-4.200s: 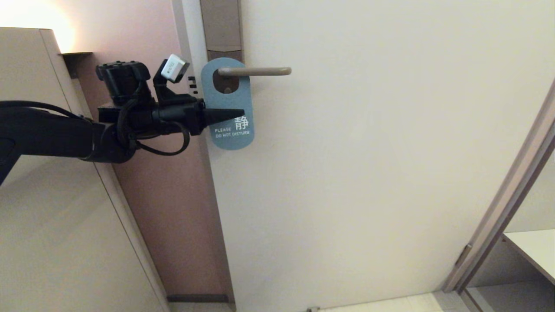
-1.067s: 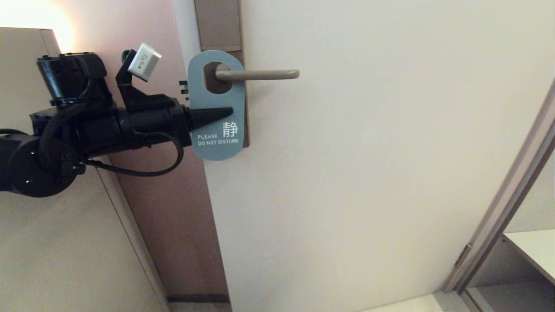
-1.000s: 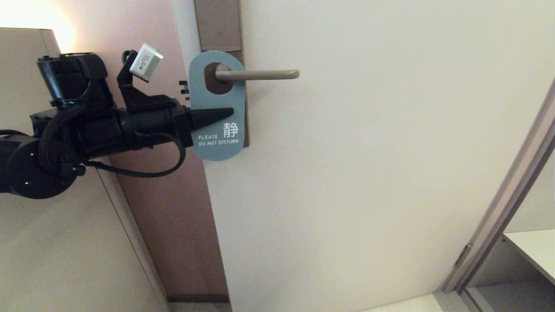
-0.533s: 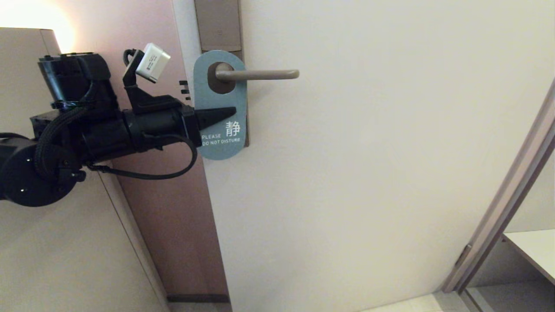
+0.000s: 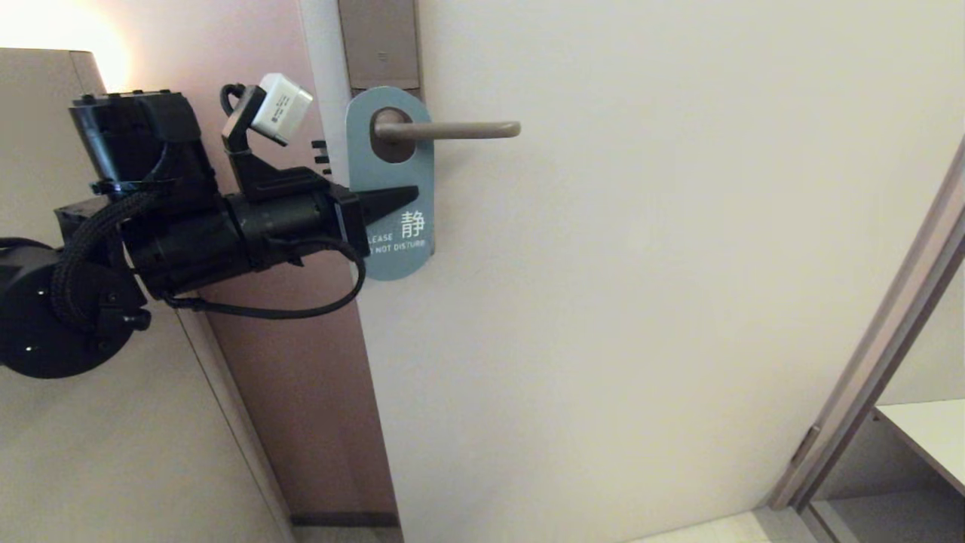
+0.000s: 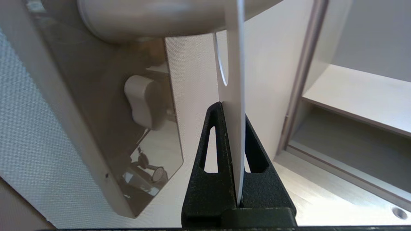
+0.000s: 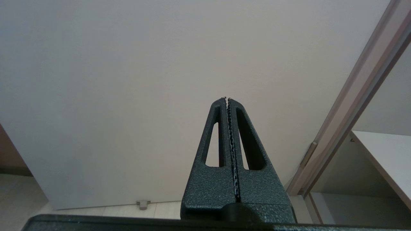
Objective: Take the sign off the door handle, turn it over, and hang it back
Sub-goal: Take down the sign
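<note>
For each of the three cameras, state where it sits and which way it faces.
Head view: from the robot's head, facing the door; shows the left arm, its left gripper gripping the sign on the door handle.
Left wrist view: behind the left gripper, edge-on to the sign.
Right wrist view: behind the shut right gripper, facing the door.
Shared: head and left wrist show sign and handle.

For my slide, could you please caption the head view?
Left gripper clamps the blue sign hanging on the door handle.
</note>
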`<state>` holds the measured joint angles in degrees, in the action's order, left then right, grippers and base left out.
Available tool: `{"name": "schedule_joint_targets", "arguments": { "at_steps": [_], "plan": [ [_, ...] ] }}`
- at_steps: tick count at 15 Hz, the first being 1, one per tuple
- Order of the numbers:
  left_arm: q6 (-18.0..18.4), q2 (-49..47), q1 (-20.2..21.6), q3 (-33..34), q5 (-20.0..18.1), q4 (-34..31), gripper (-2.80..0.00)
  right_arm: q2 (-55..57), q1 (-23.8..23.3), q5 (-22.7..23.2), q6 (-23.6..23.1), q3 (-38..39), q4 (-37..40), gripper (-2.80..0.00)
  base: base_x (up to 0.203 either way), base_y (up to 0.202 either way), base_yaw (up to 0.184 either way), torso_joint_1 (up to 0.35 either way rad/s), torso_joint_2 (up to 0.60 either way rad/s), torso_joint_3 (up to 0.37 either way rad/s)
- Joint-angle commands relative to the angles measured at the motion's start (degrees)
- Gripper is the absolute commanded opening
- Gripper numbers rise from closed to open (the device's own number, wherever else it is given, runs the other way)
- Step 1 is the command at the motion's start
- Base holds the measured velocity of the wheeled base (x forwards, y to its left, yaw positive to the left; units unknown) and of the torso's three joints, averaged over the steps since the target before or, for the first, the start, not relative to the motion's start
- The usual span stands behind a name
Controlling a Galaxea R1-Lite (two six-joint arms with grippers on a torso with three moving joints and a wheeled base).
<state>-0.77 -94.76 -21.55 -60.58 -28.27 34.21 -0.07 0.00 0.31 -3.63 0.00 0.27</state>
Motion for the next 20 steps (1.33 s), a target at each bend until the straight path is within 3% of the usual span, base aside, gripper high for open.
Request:
{"name": "schedule_joint_targets", "arguments": {
  "at_steps": [1, 6, 13, 20],
  "plan": [
    [0.0, 0.3, -1.3, 0.1, 1.5, 0.2, -2.80, 0.1, 0.0, 0.0, -0.1, -0.1, 0.0, -2.80, 0.000, 0.000, 0.000, 0.000, 0.00, 0.000],
    [0.0, 0.3, -5.1, 0.0, 8.4, 0.5, -2.80, 0.1, 0.0, 0.0, -0.1, -0.1, 0.0, -2.80, 0.000, 0.000, 0.000, 0.000, 0.00, 0.000],
    [0.8, -1.2, -6.6, -0.2, 11.1, 0.7, -2.80, 0.1, 0.0, 0.0, -0.1, -0.1, 0.0, -2.80, 0.000, 0.000, 0.000, 0.000, 0.00, 0.000],
    [0.8, -3.7, -7.3, -3.6, 11.1, 1.1, -2.80, 0.1, 0.0, 0.0, 0.0, 0.0, 0.0, -2.80, 0.000, 0.000, 0.000, 0.000, 0.00, 0.000]
  ]
}}
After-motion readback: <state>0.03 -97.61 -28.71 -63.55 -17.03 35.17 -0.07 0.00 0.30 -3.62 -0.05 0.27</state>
